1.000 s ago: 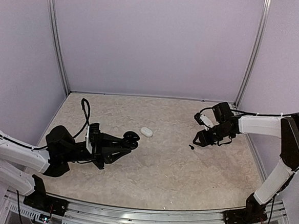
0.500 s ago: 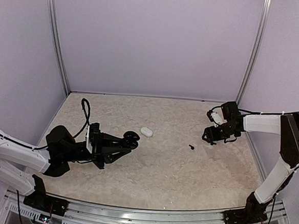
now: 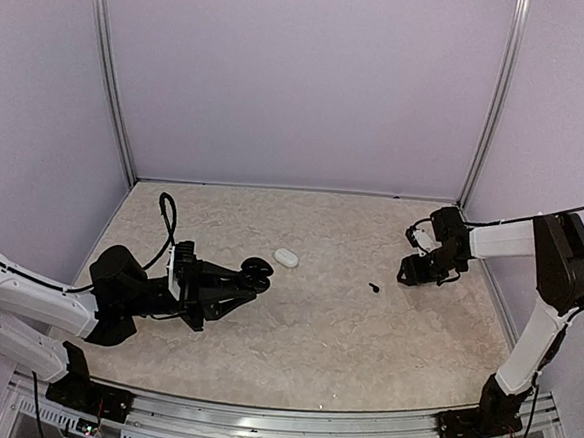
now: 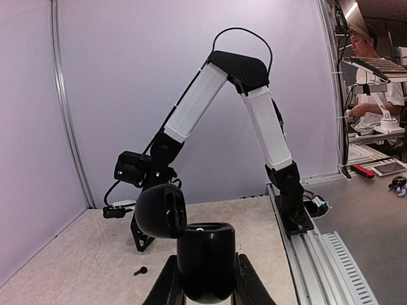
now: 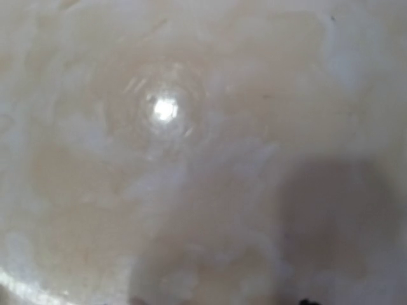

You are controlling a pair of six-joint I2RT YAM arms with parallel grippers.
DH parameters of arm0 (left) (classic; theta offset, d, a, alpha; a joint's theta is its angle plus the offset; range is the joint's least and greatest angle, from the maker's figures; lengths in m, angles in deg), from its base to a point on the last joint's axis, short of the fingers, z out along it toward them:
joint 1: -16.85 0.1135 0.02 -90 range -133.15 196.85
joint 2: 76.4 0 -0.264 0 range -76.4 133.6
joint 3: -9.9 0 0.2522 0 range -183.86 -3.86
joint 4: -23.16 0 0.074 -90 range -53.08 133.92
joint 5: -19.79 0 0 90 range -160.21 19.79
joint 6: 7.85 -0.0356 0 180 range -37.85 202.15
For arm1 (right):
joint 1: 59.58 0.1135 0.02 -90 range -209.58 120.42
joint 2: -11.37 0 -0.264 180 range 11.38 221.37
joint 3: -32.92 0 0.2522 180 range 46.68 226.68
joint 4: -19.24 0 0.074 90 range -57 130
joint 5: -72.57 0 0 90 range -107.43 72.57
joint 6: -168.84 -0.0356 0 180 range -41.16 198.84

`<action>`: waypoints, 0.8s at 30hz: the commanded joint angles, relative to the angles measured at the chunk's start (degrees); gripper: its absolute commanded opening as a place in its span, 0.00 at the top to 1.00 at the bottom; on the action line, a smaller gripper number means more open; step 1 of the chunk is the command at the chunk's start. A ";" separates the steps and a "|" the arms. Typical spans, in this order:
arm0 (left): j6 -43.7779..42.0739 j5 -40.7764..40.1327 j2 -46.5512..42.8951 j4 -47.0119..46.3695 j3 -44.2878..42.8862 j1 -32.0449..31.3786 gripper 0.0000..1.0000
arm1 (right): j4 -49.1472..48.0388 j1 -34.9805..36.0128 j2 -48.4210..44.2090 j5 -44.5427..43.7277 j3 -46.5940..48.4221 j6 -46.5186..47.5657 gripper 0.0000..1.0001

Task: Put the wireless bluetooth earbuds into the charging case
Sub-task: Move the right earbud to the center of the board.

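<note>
The left pincer (image 3: 247, 276) is clamped on one black hinged-lid object (image 4: 203, 260), and the one white charging case (image 3: 286, 257) lies just past its tip, apart from it. The right pincer (image 3: 416, 271) hangs by the table's (image 3: 314, 331) right edge. I cannot tell how wide it stands. One small dark piece (image 3: 374, 286) lies near it, and open tabletop runs between the pincers.

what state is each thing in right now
left gripper: shut on the black object
black object: held off the table, round lid hinged open
white case: lying free on the table, looks closed
black bit: lying loose on the table, nothing touching it
right gripper: apart from the black bit, open or shut unclear
</note>
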 commanded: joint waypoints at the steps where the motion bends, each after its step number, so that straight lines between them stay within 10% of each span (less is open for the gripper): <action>1: 0.22 0.48 0.00 -1.60 0.70 0.43 0.90 | 0.56 -0.53 -0.42 2.23 -0.32 -0.76 0.40; 18: 0.41 1.20 0.71 -1.78 0.16 0.41 0.90 | 5.51 1.86 -11.72 10.34 -3.55 -2.72 0.47; 24: 0.48 1.30 0.57 -1.90 0.26 0.43 0.89 | 5.79 0.97 -8.77 2.37 -1.39 -0.82 0.32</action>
